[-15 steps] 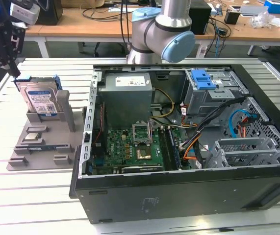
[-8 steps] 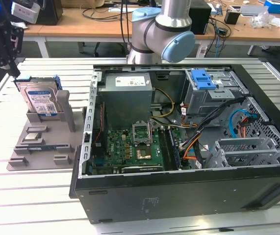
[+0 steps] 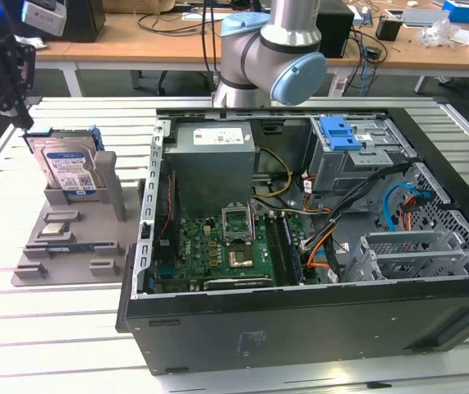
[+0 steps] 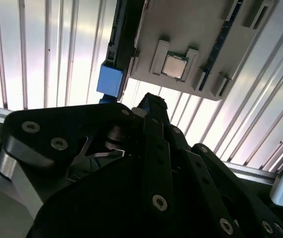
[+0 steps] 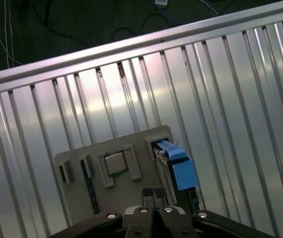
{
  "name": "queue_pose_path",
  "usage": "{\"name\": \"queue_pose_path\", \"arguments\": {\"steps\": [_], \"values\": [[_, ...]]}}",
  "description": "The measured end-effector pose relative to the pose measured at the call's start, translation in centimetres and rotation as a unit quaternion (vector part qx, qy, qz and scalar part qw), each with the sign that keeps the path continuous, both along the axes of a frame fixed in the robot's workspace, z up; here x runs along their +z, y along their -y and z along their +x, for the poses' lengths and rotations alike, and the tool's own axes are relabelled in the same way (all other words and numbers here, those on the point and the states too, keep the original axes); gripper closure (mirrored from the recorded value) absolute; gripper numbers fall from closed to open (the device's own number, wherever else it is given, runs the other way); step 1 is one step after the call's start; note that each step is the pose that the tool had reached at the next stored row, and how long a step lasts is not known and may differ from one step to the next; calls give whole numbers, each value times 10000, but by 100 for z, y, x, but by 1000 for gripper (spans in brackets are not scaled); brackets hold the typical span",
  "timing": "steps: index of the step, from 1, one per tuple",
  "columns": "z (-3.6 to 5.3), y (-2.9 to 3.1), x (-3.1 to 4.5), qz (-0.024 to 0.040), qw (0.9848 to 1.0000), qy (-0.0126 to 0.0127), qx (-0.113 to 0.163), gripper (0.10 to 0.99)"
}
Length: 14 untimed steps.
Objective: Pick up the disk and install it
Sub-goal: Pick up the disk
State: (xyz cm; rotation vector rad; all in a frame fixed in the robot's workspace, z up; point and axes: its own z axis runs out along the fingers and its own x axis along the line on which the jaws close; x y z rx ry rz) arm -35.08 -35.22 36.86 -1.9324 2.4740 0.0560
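**Item: the disk (image 3: 68,168).** Bare hard drive in a blue plastic carrier bracket. It is standing on edge in a slot of a grey holder plate (image 3: 94,267), which is lying on the ribbed metal table (image 3: 53,345) outside the open computer case (image 3: 300,328), on the exterior view's left. Its broad labelled face is looking toward the exterior camera, and its blue-capped upper edge is running across that view from left to right.

**Item: the pincer (image 3: 24,120).** Black, on the only arm. It is hanging above the disk's upper corner on the exterior view's left, apart from it. The disk is therefore lying below the tips and a little toward the exterior view's right. In the first wrist view the tips are sitting together, so I am judging the pincer closed and gripping nothing. There the disk is showing edge-on, just beside the line of the tips.

**Item: processor chip (image 3: 53,230).** It is resting in a recess of the same plate, in front of the disk.

**Item: drive bay (image 3: 357,156).** Grey metal with a blue handle, sitting inside the case well apart from the disk and unfilled, as far as I am judging.

**Markings.** The disk is carrying a white-and-blue printed label. The power supply (image 3: 213,160) is wearing a white sticker. I am not making out the print on either.
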Motion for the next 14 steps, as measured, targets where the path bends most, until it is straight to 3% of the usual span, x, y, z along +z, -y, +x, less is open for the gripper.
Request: {"name": "queue_pose_path", "arguments": {"steps": [5, 10, 14], "values": [[0, 0, 0, 0, 9993, 0, 368, 980], [0, -1, 0, 0, 9976, 0, 688, 980], [0, -3, 0, -1, 9971, 0, 762, 980]]}}
